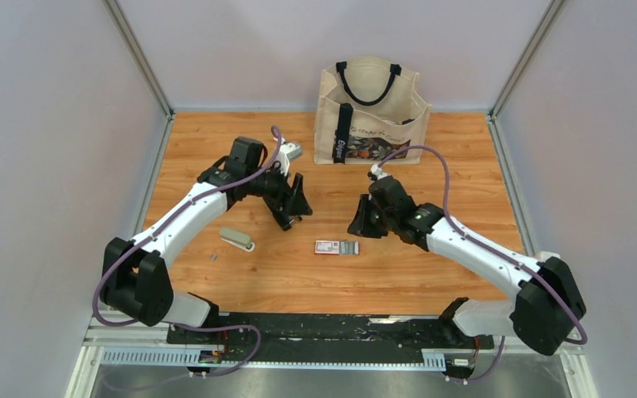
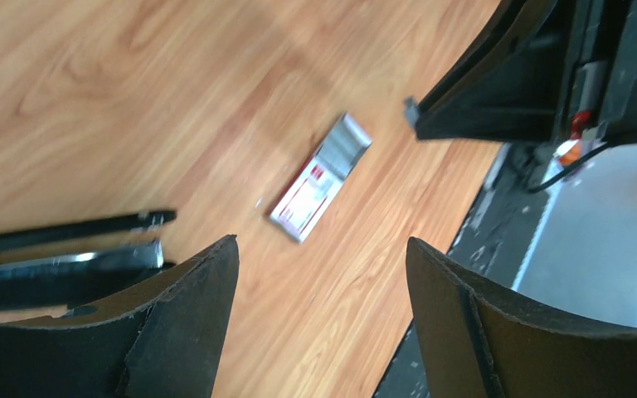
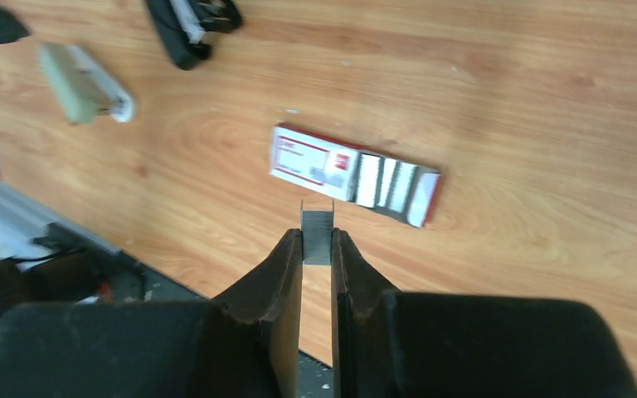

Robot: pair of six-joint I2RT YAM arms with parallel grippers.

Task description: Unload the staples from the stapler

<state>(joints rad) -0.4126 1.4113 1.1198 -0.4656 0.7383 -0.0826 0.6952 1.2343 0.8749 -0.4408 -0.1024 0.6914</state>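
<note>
Right gripper (image 3: 317, 238) pinching short silvery-grey metal staple strip (image 3: 317, 220); left gripper (image 2: 322, 249) spread wide, empty, beside black stapler (image 2: 66, 261), seemingly hinged open.

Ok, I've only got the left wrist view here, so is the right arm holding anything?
Observer: Yes, the right jaws are shut on a short strip of staples.
Operator: And is there a second stapler anywhere?
Observer: A beige stapler lies flat beside the left arm.
Operator: Anything at the back?
Observer: A tote bag stands upright at the far end.
</note>
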